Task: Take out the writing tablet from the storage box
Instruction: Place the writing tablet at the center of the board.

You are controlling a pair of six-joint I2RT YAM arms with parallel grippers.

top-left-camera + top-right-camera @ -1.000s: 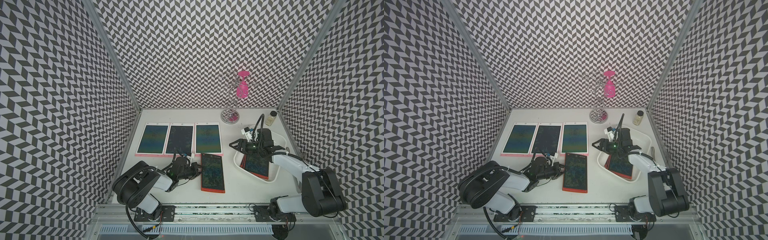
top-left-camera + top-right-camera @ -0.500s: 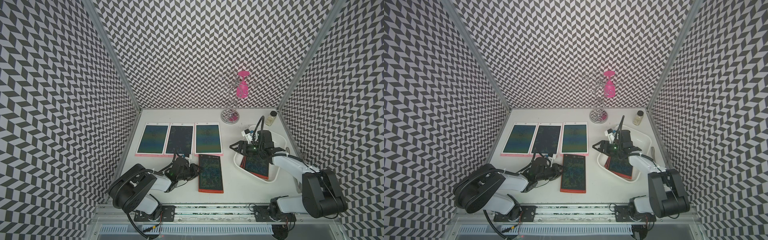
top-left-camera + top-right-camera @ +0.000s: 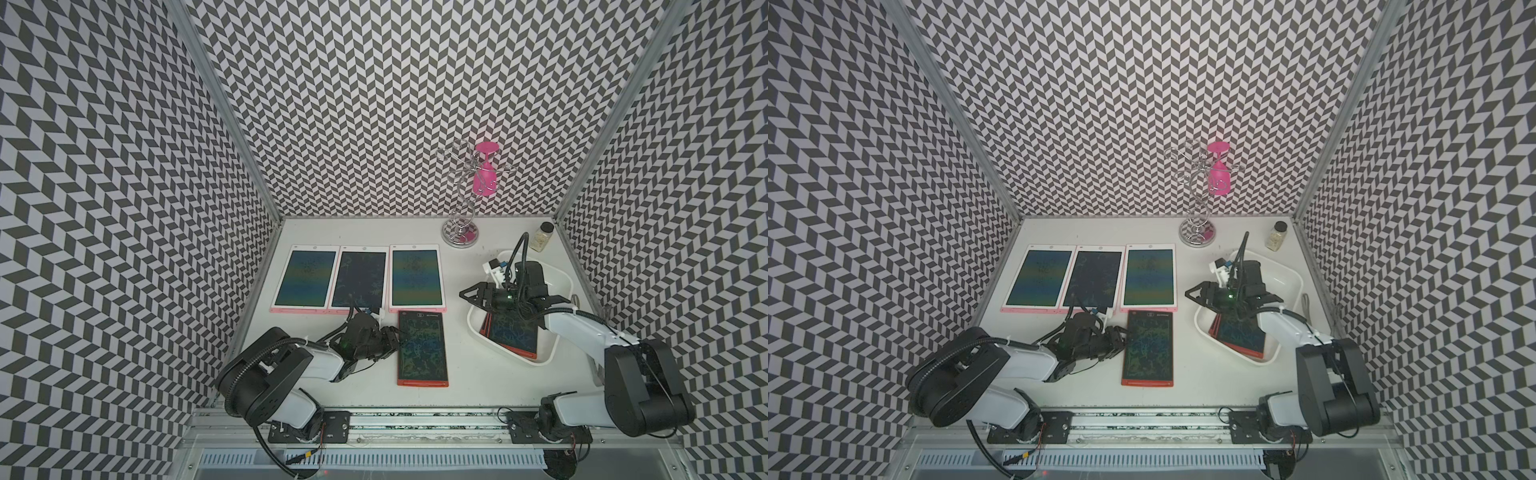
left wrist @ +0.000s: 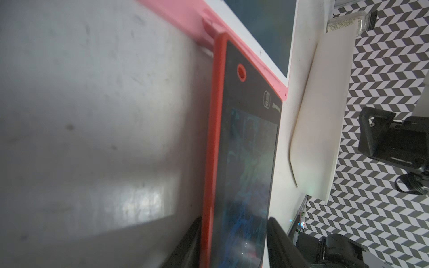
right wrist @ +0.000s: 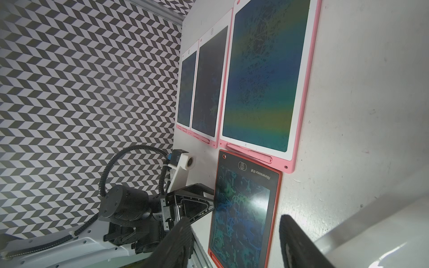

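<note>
Writing tablet [image 3: 422, 347] lies flat on table [image 3: 478, 374], outside storage box [image 3: 561, 280]. Left gripper [image 3: 392, 340] fingers spread astride its edge, and right gripper [image 3: 513, 305] fingers spread above box. Likely placement step. Next, back left gripper clear.

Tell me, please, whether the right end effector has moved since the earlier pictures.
No. In a top view the right end effector sits at the same spot over the storage box as before, unshifted against its rim.

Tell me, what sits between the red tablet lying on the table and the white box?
Nothing: only a bare strip of table separates the red tablet from the storage box, as both top views show.
</note>
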